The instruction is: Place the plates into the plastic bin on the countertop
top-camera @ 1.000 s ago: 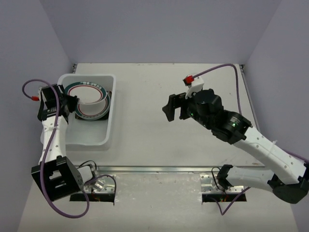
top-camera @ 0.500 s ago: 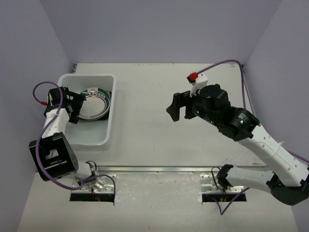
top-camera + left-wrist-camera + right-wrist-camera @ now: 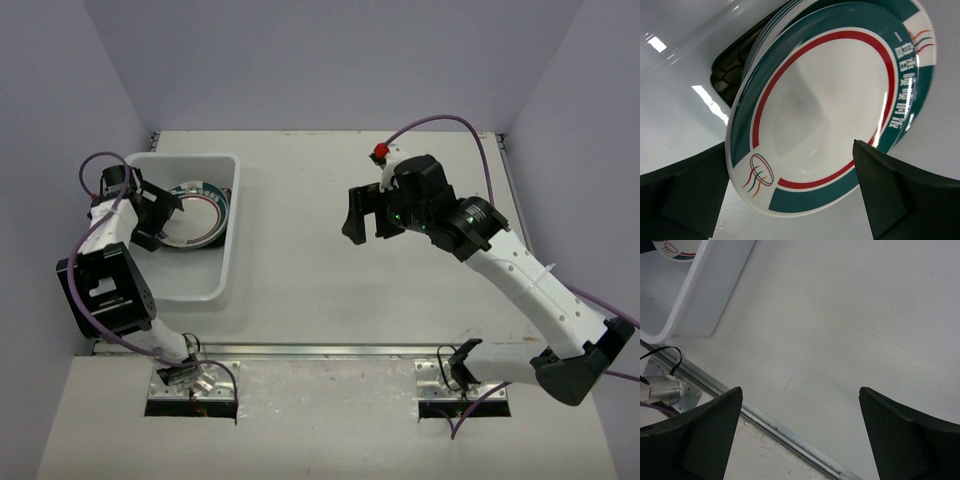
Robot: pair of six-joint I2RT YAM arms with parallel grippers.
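Note:
The plastic bin (image 3: 228,240) stands at the left of the countertop (image 3: 300,270). Inside it lies a stack of plates (image 3: 200,210). On top is a round white plate (image 3: 830,95) with a teal rim and red ring, tilted, and under it a black square plate (image 3: 732,65). My left gripper (image 3: 166,218) hangs open inside the bin at the stack's left edge. The plate's near rim lies between its fingers (image 3: 680,200), untouched. My right gripper (image 3: 362,215) is open and empty above the bare countertop (image 3: 840,315). The bin's corner (image 3: 695,305) shows at the upper left of the right wrist view.
A metal rail (image 3: 320,350) runs along the countertop's near edge, also seen as the rail (image 3: 765,420) under my right gripper. Grey walls close the left, far and right sides. Purple cables loop from both wrists.
My left gripper opened and let go of the teal-rimmed plate, which now rests on the stack. The left arm moved down. The right gripper shifted a little down.

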